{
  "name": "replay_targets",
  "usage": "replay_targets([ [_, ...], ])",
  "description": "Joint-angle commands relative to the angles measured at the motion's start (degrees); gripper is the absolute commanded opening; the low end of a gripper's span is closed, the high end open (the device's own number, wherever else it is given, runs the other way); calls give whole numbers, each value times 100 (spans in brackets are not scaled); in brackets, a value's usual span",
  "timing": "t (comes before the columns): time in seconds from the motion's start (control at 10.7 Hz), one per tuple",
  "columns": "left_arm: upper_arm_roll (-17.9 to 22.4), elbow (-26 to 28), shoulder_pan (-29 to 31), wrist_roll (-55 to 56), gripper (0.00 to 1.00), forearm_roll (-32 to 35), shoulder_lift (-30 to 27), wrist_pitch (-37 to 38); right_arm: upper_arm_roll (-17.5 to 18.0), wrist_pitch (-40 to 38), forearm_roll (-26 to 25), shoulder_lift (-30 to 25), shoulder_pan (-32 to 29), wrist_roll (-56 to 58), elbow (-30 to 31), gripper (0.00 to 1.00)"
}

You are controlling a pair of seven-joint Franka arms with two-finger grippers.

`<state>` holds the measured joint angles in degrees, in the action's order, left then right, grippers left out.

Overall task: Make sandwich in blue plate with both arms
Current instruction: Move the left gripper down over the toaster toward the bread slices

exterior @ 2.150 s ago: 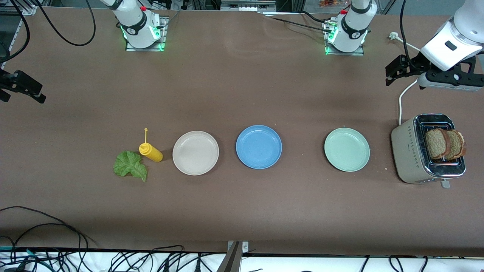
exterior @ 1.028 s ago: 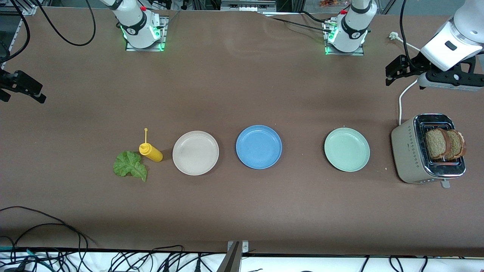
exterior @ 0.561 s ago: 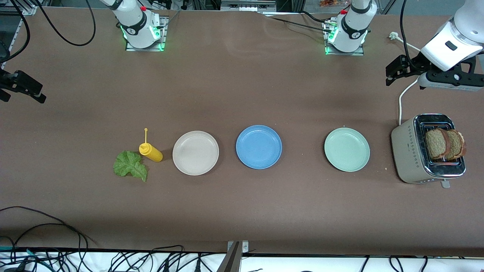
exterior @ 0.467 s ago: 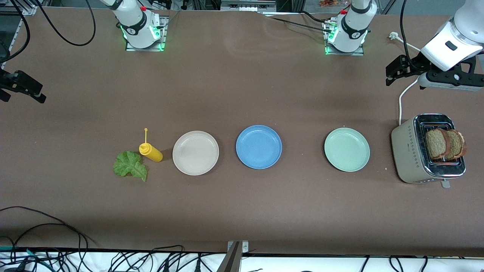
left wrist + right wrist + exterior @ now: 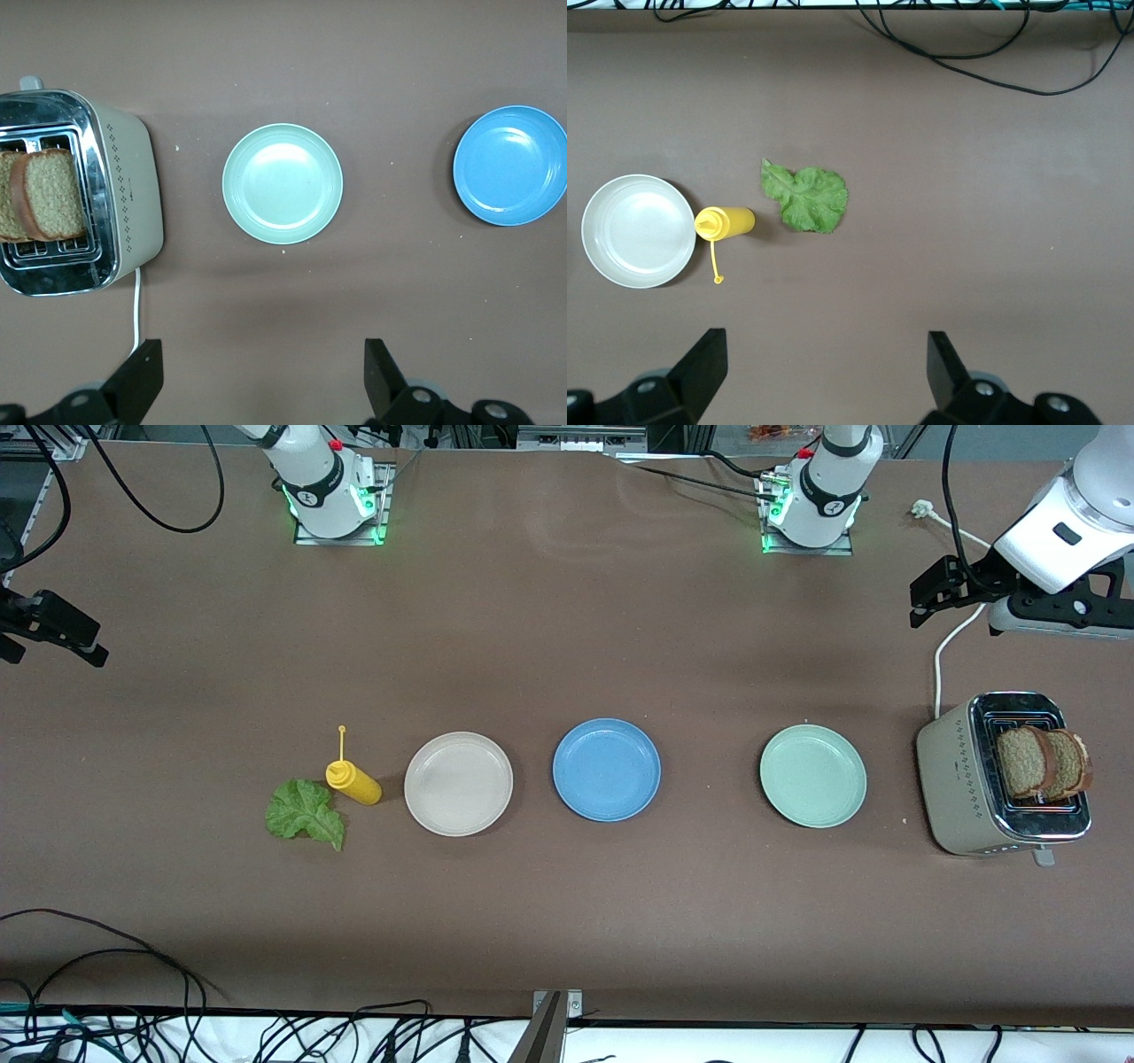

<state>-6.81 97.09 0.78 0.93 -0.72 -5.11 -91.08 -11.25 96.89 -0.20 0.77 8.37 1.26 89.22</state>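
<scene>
1. The blue plate (image 5: 606,769) sits empty mid-surface, between a beige-white plate (image 5: 458,783) toward the right arm's end and a mint-green plate (image 5: 812,775) toward the left arm's end; nothing of the sandwich is assembled yet.
2. The two bread slices (image 5: 1042,763) stand upright in the toaster (image 5: 1001,774) at the left arm's end of the surface, poking up out of the slots. The lettuce leaf (image 5: 305,811) lies flat toward the right arm's end, just beside a yellow squeeze bottle (image 5: 353,780).
3. The left hand (image 5: 262,381) hovers empty with its fingers spread wide, over bare surface near the toaster's white cord (image 5: 944,659). The right hand (image 5: 824,374) hangs at its own end of the surface, likewise wide open and empty, well apart from the leaf; it seems to wait.
4. The step in hand is likely fetching the first slice: the left hand should come down from above, straddle one slice across its flat faces, pinch gently and lift straight up clear of the slot.
5. The bread looks porous and soft with a darker crust, so a hard squeeze would dent it. The toaster's top is shiny metal, its body smooth beige. The plates are smooth, round and shallow-rimmed; the leaf is thin, ruffled and limp.
</scene>
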Motion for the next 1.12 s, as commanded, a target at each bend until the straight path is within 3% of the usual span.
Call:
replay_targets([
  [0.0,-5,-147,106,-102,100,-95,72,38,-8,-109,100,2,-20,112,-98,100],
  [1.03,4,-164,352,-93,100,-86,335,117,-8,-109,100,10,-11,103,-98,100],
])
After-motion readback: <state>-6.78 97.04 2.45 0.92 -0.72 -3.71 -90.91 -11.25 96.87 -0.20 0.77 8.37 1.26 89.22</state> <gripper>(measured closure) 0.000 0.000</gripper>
